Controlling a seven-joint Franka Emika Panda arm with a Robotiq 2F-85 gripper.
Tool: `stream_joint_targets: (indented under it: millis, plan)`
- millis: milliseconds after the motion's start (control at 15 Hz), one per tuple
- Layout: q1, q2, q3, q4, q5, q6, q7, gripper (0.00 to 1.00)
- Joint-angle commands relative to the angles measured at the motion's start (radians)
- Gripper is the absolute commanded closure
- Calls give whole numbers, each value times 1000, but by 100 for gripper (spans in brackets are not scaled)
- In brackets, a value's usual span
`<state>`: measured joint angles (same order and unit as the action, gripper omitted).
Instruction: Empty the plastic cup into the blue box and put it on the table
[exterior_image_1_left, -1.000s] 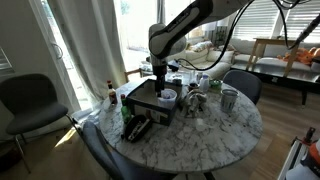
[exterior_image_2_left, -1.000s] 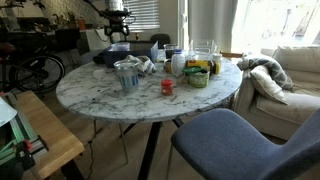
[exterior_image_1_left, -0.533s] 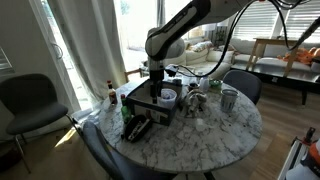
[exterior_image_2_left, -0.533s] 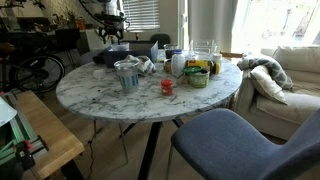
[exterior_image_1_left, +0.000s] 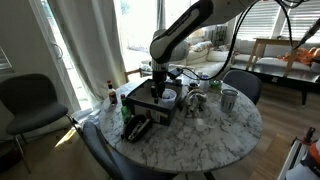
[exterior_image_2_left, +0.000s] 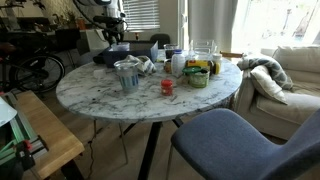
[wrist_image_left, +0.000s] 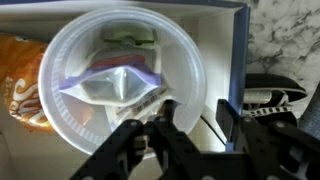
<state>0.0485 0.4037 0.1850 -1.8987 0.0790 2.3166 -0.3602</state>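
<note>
The plastic cup (wrist_image_left: 183, 58) sat inside the blue box (wrist_image_left: 243, 50) on the table (wrist_image_left: 285, 30), with a clear zip bag (wrist_image_left: 115, 85) lying in it. The gripper (wrist_image_left: 198, 115) straddled the cup's rim, one finger inside and one outside (whether it was clamped or loose I could not tell). An orange packet (wrist_image_left: 20, 85) beside the cup was cut off at the frame's edge.

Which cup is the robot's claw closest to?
The small clear plastic cup inside the blue box; the gripper straddles its rim. The striped plastic cup stands away.
</note>
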Motion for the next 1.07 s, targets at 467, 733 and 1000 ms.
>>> stream_joint_targets:
  millis: [467, 733, 1000]
  plan:
    - [-1, -100, -18, -78, 8, 11, 62, 99]
    - [-2, -212, -3, -99, 28, -121, 19, 99]
    - [-17, -296, -5, -73, 72, -244, -126, 99]
